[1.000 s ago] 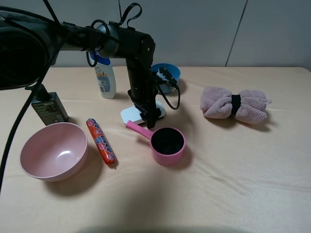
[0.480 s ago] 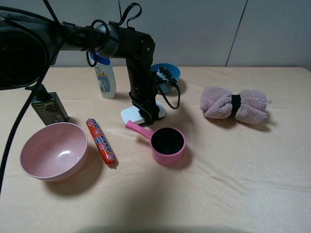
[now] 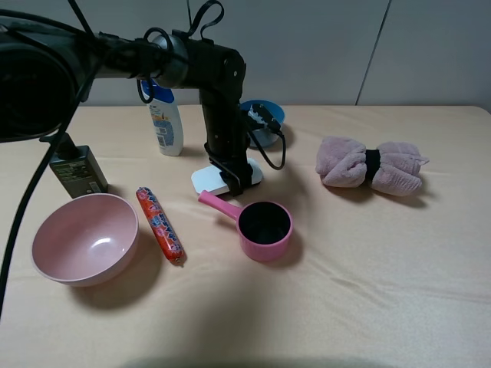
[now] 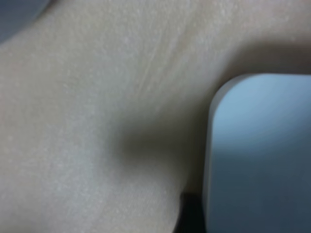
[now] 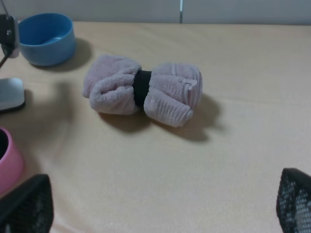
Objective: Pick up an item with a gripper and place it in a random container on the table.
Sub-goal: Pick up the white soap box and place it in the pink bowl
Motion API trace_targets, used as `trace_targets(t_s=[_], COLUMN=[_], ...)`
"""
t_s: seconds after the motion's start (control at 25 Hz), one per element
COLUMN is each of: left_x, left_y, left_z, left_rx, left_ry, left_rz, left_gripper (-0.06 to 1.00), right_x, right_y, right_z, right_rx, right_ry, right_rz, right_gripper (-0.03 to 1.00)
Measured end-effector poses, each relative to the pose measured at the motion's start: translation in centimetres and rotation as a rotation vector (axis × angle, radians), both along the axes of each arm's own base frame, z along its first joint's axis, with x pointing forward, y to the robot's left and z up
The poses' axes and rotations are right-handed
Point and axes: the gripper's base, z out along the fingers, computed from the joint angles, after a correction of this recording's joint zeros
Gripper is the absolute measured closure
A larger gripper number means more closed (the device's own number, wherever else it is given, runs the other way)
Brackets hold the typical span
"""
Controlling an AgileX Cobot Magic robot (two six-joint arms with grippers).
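The flat white case [image 3: 209, 180] lies on the beige table [image 3: 368, 268], left of centre, just behind the pink saucepan's handle. My left gripper [image 3: 234, 182] points straight down onto the case's right end; its dark fingers cover that end, and I cannot tell if they are closed on it. The left wrist view shows only a blurred corner of the case [image 4: 262, 155] and cloth. The large pale-pink bowl [image 3: 77, 230] stands at the front left, empty. My right gripper [image 5: 160, 213] is open and empty, facing the towel; the case's edge [image 5: 10, 94] shows at that view's side.
A pink saucepan [image 3: 265, 224] sits just in front of the case. A red sausage tube [image 3: 159, 225] lies between bowl and saucepan. A small blue bowl [image 3: 268, 115], a white bottle [image 3: 166, 123] and a dark box [image 3: 78, 170] stand behind. A rolled pink towel [image 3: 372, 166] lies at the right.
My left gripper's tip has stayed in the same place. The case and the other things have not visibly moved.
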Motion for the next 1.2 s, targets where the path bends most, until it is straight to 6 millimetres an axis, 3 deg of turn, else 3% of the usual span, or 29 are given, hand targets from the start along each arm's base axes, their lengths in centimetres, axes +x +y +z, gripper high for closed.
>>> trace_targets(t_s=[0.72,1.2], left_x=[0.6,1.0], left_y=[-0.5,-0.7], left_z=[4.5,8.7], left_rx=[0.028,-0.038], left_ry=[0.047,-0.044], left_rz=[0.003,0.063], left_gripper=[0.35,0.35], right_x=[0.0,0.0], right_y=[0.0,0.0], right_z=[0.0,0.0], right_rx=[0.0,0.0], right_ry=[0.0,0.0], right_rz=[0.0,0.0], right_gripper=[0.27,0.27])
